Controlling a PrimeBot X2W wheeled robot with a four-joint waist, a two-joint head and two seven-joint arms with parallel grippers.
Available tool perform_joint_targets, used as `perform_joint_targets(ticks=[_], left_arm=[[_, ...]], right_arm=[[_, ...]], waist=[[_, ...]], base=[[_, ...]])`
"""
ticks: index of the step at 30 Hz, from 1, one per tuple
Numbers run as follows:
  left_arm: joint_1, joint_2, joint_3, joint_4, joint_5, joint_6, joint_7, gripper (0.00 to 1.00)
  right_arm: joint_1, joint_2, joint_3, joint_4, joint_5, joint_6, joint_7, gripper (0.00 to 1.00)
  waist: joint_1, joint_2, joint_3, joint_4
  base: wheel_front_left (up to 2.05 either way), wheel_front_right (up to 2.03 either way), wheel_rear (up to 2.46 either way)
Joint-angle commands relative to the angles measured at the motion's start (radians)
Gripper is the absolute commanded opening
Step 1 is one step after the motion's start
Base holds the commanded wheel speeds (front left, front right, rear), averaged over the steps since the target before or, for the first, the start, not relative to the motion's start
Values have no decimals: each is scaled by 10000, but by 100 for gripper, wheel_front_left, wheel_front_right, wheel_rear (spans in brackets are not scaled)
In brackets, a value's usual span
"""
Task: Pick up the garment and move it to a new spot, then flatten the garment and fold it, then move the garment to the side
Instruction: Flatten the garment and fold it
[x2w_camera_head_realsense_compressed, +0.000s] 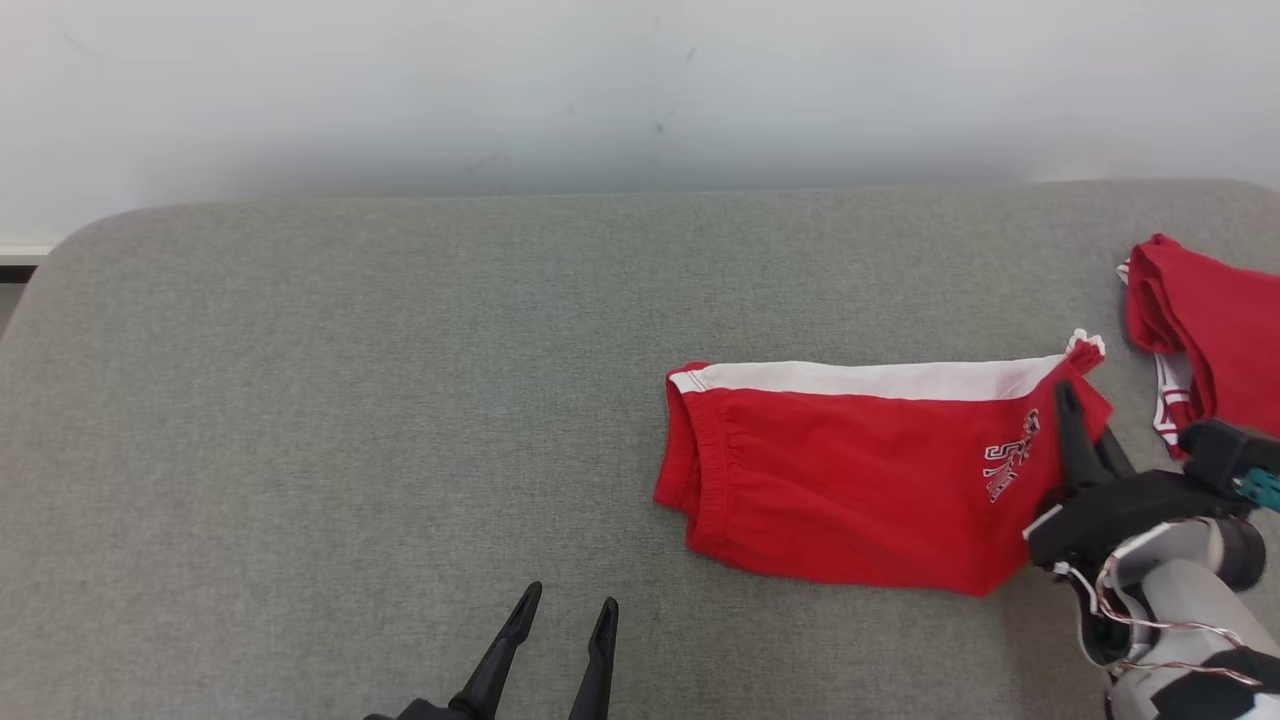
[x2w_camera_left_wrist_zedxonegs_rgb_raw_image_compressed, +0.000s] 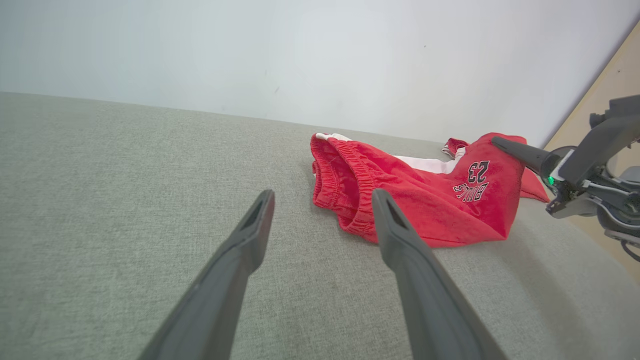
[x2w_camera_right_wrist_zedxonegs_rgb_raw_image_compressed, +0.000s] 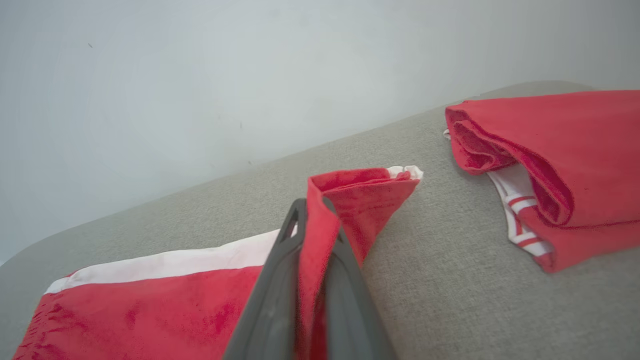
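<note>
Left gripper (x2w_camera_head_realsense_compressed: 570, 598) at the near edge of the grey cushion (x2w_camera_head_realsense_compressed: 300, 400), fingers spread. Right gripper (x2w_camera_head_realsense_compressed: 1066, 395) pinches the lifted right hem corner of the red shorts (x2w_camera_head_realsense_compressed: 850, 480). The shorts lie right of centre, long axis left-right, waistband leftward. Farther right, apart from them: a folded red garment (x2w_camera_head_realsense_compressed: 1215, 330).

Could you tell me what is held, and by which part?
The right end effector pinches red shorts by a hem corner; the left end effector holds nothing.

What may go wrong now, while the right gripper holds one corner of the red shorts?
The right gripper pinches only one corner of the red shorts; the cloth may slip out.
The left gripper hangs open, apart, so a pull may undo the fold.
The other red garment lies close and may get dragged.
</note>
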Motion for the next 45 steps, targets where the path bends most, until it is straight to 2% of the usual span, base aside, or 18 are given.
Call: perform_joint_targets(ticks=[1, 19, 28, 38, 39, 40, 41, 42, 43, 44, 45], left_arm=[[129, 81, 1, 21, -95, 6, -12, 100], [462, 94, -194, 155, -284, 81, 3, 100], [521, 143, -162, 66, -370, 160, -7, 100], [578, 129, -125, -55, -379, 218, -26, 100], [560, 127, -126, -62, -368, 220, -28, 100], [535, 125, -130, -63, -355, 219, -30, 100], [516, 128, -126, -64, -345, 221, -31, 100], [508, 137, -116, -64, -337, 227, -33, 100], [507, 145, -105, -63, -335, 227, -34, 100], [516, 149, -93, -66, -332, 238, -35, 100], [531, 151, -81, -67, -342, 247, -36, 100]], right_arm=[[-185, 136, 219, -82, -39, 1, -6, 0], [-806, 1083, 3078, -429, 337, 3, -6, 0], [-576, 990, 4627, -329, 363, 1, -6, 0], [-414, 1320, 5434, 44, 761, 3, -6, 0], [-421, 1363, 5460, 76, 767, 1, -6, 5], [-422, 1404, 5483, 104, 796, 1, -6, 18], [-409, 1447, 5507, 122, 833, 1, -6, 40], [-395, 1485, 5531, 127, 826, 1, -6, 53], [-377, 1520, 5557, 110, 837, 1, -6, 89], [-331, 1568, 5584, 72, 911, 1, -6, 100], [-299, 1595, 5620, 43, 963, 1, -6, 100]], waist=[[1, 0, -135, 172], [1, 0, -703, 1177], [1, 0, -757, 1239], [1, 0, -702, 1081], [1, 0, -684, 1076], [1, 0, -672, 1076], [1, 0, -663, 1074], [1, 0, -656, 1068], [1, 0, -652, 1060], [1, 0, -651, 1047], [1, 0, -653, 1034]], base=[[0, 0, 0], [0, 0, 0], [0, 0, 0], [0, 0, 0], [0, 0, 0], [0, 0, 0], [0, 0, 0], [0, 0, 0], [0, 0, 0], [0, 0, 0], [0, 0, 0]])
